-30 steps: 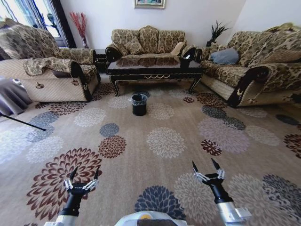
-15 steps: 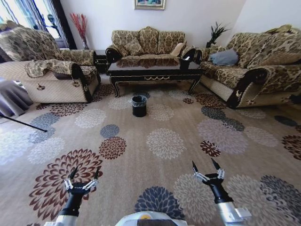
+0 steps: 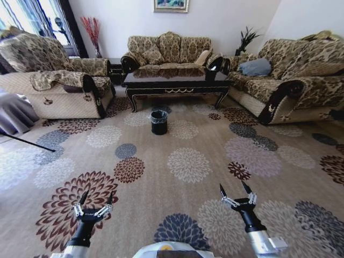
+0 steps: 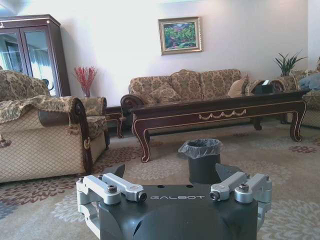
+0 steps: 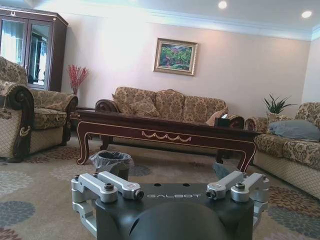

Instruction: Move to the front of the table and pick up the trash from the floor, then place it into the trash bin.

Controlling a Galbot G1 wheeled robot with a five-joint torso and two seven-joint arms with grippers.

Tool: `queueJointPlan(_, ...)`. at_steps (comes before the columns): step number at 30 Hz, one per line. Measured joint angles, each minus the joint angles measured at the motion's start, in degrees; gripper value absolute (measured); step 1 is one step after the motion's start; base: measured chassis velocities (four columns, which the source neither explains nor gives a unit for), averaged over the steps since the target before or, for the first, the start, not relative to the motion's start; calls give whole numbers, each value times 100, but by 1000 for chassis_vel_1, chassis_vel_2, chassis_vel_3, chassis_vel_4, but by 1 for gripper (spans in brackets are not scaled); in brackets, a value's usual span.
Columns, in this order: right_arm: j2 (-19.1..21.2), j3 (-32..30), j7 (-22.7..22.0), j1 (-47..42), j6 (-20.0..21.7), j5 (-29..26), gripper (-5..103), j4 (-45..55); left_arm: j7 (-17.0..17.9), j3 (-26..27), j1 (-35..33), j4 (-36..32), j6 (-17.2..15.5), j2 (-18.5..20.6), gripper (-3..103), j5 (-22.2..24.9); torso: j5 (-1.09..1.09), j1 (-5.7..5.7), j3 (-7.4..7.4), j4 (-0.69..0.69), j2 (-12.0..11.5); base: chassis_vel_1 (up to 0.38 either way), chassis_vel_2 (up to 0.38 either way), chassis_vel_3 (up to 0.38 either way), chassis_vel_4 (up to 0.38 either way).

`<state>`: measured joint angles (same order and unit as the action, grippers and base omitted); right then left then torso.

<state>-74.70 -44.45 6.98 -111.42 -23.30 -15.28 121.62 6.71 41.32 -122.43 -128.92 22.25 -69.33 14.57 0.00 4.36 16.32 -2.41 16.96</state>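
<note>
Two grippers, left [image 3: 95,203] and right [image 3: 236,192], we carry low with fingers spread wide and empty, presumably travel posture, well short of the trash bin [image 3: 159,121] standing before the coffee table [image 3: 174,81].

Right gripper [image 5: 170,200] body sitting in foreground, trash bin [image 5: 113,163] standing on carpet [image 5: 40,185] just in front of the table [image 5: 165,134], sofa [image 5: 165,107] sitting behind.

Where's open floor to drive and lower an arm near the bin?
Bare floral carpet runs from both raised, open grippers, left gripper and right gripper, to the small round black trash bin. It is tighter where the bin stands before the glossy dark wood coffee table, between the patterned sofas.
</note>
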Motion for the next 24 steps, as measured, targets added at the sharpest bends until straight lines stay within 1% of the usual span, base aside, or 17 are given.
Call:
queueJointPlan(13, 0, 0, 0, 0, 0, 0, 100, 0, 0, 0, 0, 0, 0, 0, 100, 0, 0, 101, 210, 0, 311, 0, 0, 0, 0)
queueJointPlan(19, 0, 0, 0, 0, 0, 0, 100, 0, 0, 0, 0, 0, 0, 0, 100, 0, 0, 135, 283, 0, 419, 0, 0, 0, 0)
queueJointPlan(23, 0, 0, 0, 0, 0, 0, 100, 0, 0, 0, 0, 0, 0, 0, 100, 0, 0, 177, 370, 0, 545, 0, 0, 0, 0)
queueJointPlan(24, 0, 0, 0, 0, 0, 0, 100, 0, 0, 0, 0, 0, 0, 0, 100, 0, 0, 177, 370, 0, 545, 0, 0, 0, 0)
